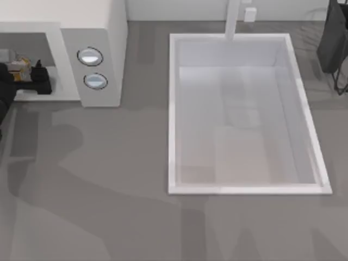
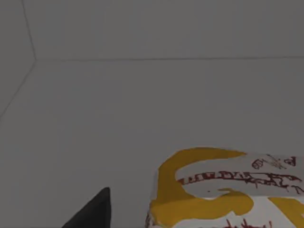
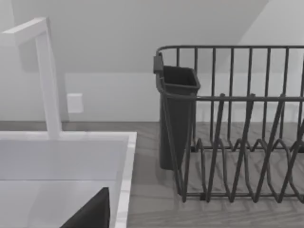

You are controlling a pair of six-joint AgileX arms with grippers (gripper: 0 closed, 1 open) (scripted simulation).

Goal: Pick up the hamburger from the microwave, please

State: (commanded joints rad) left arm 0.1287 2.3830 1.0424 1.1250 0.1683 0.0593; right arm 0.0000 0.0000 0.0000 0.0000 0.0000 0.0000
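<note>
White and boxy, the microwave (image 1: pixel 103 32) stands at the far left of the table, its grey front panel with two round silver-blue knobs (image 1: pixel 92 68) facing the table's near edge. Its wide front opening looks toward the table's near edge, and my left gripper (image 1: pixel 30 73) reaches into that opening from the left edge of the top view.

Just inside the opening, left of the knobs, sits the hamburger (image 1: pixel 16 64), seen from above as a small patch of mottled tan, orange and white. In the left wrist view it appears as a wrapped, blocky parcel (image 2: pixel 228 190), white with yellow bands and red scrawl, resting on the pale microwave floor with the back wall behind it. Its longer side seems to run across that view, but too little of it shows to settle which way it points.

From above, the dark fingers lie right against the hamburger, on the side toward the knobs. One dark fingertip (image 2: pixel 92 211) shows in the left wrist view, beside the parcel and apart from it. Whether the jaws are spread or closed I cannot tell.

My right arm is parked short of the sink's far right corner, by the dark wire dish rack (image 3: pixel 237 142); its jaw state I cannot tell either.
</note>
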